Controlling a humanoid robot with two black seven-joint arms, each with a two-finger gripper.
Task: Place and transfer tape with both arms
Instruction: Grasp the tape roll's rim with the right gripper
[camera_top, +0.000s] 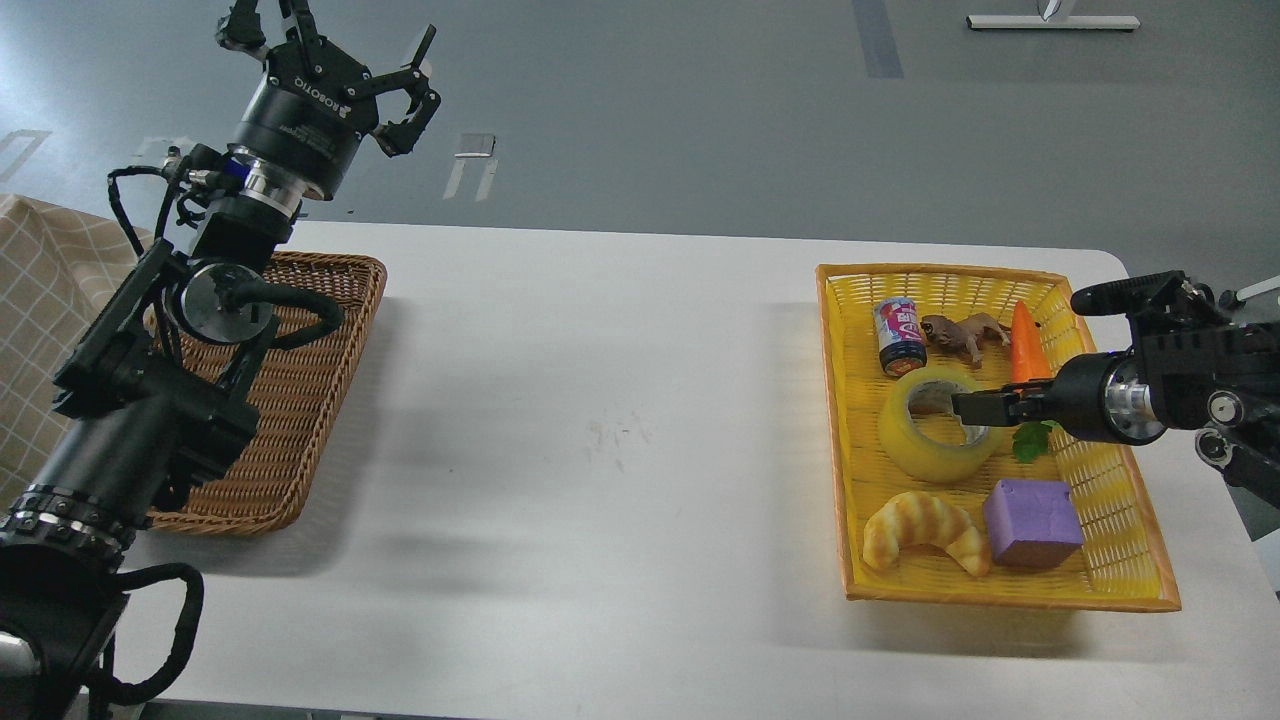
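The tape (922, 452), a yellow translucent roll with a grey-white core, lies flat in the middle of the yellow basket (832, 420) on the right. My right gripper (966, 406) comes in from the right and is seen side-on as a narrow black bar. Its tip is over the roll's core opening and right rim; I cannot tell whether it touches. My left gripper (340, 60) is raised high at the far left above the table's back edge, with its fingers spread and empty.
The yellow basket also holds a small can (899, 336), a toy animal (962, 334), a carrot (1026, 342) with green leaves (1030, 440), a croissant (924, 530) and a purple block (1032, 522). A brown wicker basket (300, 400) sits under my left arm.
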